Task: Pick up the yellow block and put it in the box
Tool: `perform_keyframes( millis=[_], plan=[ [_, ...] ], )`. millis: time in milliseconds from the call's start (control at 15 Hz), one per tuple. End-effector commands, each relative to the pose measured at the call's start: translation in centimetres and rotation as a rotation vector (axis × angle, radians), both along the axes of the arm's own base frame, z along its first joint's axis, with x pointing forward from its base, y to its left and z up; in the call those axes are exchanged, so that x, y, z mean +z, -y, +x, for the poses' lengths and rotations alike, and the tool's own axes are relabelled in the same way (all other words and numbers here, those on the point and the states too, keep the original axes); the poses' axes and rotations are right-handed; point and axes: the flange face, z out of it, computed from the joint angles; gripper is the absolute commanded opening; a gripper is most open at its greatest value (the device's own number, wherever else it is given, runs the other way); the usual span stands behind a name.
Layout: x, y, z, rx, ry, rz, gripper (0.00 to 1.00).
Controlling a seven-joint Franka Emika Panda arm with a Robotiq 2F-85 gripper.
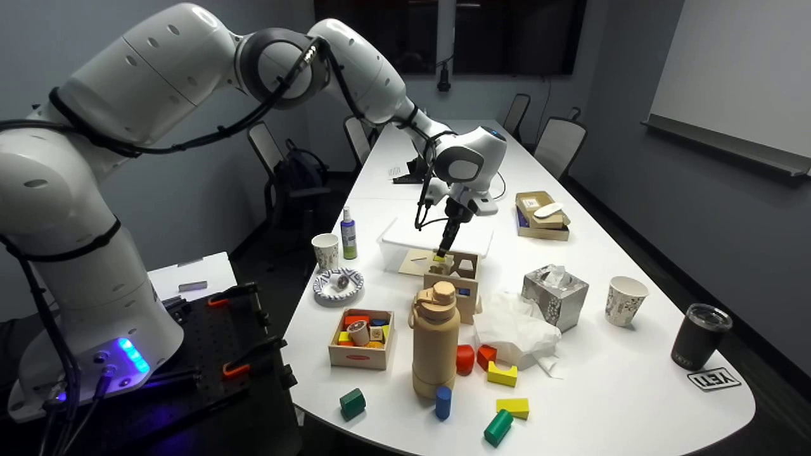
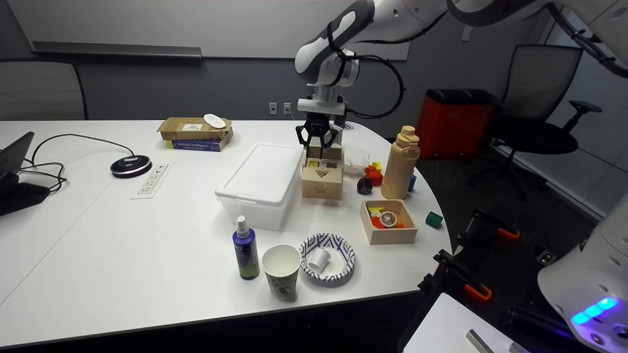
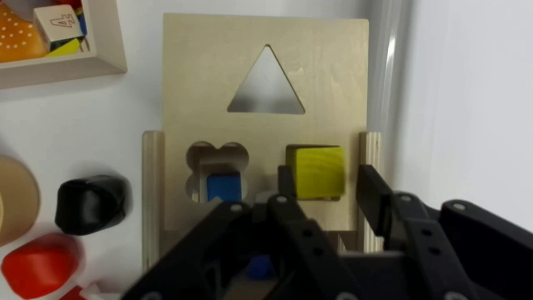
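Right of centre in wrist view, your gripper (image 3: 327, 179) straddles yellow block (image 3: 320, 173); fingers (image 3: 374, 200) stand apart, wider than block, clear gap on right, contact on left can't be told. Yellow block sits in square hole of wooden box (image 3: 200, 83). Right finger overlaps box's side wall in frame. Lidded plastic bin (image 3: 466, 104) just beside box, filling frame's right. Black piece (image 3: 91, 204), red piece (image 3: 39, 266) at left. Tan bottle (image 1: 435, 342) hides part of box from you in an exterior view.
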Motion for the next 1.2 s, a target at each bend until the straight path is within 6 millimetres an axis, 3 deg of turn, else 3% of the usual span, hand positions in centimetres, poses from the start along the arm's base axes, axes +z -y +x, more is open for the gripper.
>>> perform_keyframes(
  millis=[0,200,467,1133],
  plan=[
    [1.1,-0.5,0.5,-0.022,-0.011,0.026,0.76],
    [2.2,-1.0,0.9,-0.016,0.004,0.030,1.00],
    [4.1,-2.2,1.4,0.013,0.019,0.036,1.00],
    [10.6,-5.4,0.1,0.076,0.060,-0.001,1.00]
  ],
)
